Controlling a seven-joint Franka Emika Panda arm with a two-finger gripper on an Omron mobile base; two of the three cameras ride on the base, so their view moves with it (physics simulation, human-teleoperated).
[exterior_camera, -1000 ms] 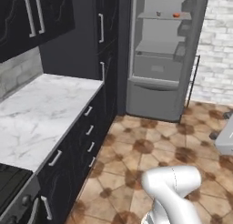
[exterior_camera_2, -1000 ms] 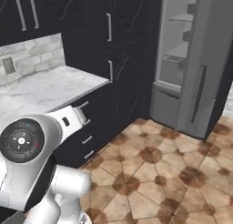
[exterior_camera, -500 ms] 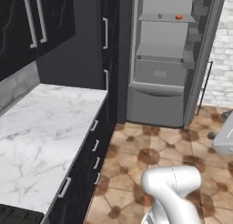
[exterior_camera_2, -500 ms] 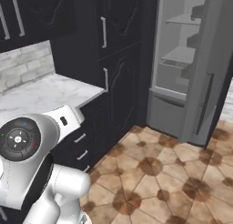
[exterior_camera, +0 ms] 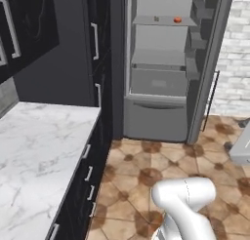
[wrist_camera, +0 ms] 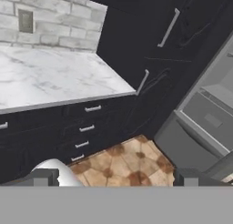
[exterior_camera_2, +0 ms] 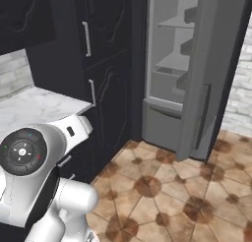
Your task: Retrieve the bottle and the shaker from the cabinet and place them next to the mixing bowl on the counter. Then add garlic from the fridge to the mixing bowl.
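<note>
White marble surface [exterior_camera: 39, 156] with grey veins, bare, its far edge beside tall dark cabinets; grey fridge [exterior_camera: 163, 68] open, small orange item [exterior_camera: 177, 20] on top shelf; tool [wrist_camera: 113, 180] spread; no legible writing.

White grey-veined marble counter [exterior_camera: 39, 156] tops dark drawers.

the worktop [wrist_camera: 54, 77], white marble with grey veins, runs from the left edge to a corner near the middle. dark drawers [wrist_camera: 86, 127] with silver handles sit under its front edge. a brick wall [wrist_camera: 54, 20] stands behind it. tall dark cupboards [wrist_camera: 154, 41] adjoin its right end, then an open grey fridge [wrist_camera: 205, 123]. brown tiled floor [wrist_camera: 127, 164] lies below.
</note>
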